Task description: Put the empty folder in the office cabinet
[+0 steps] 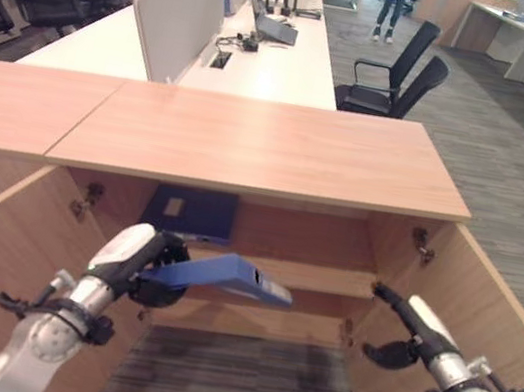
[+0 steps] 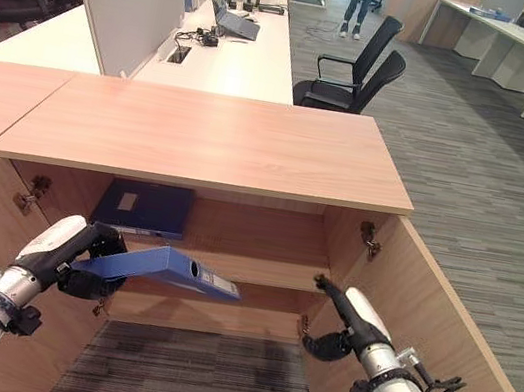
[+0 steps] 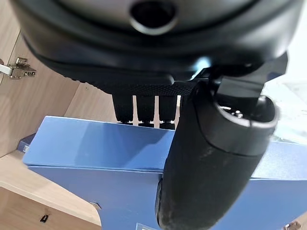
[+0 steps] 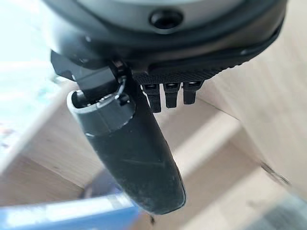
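The blue folder (image 1: 217,276), stiff, light and cantilevered in front of the open cabinet (image 1: 399,281), looks best held near its spine, though the left hand (image 1: 157,261) pinches the opposite end, while the right hand (image 1: 400,332) hangs spread.

Two shiny silver-grey arms end in dark hands — the left hand (image 1: 162,258) and the right hand (image 1: 399,327). Each black thumb looks fat, round and smooth — a bit scratched.
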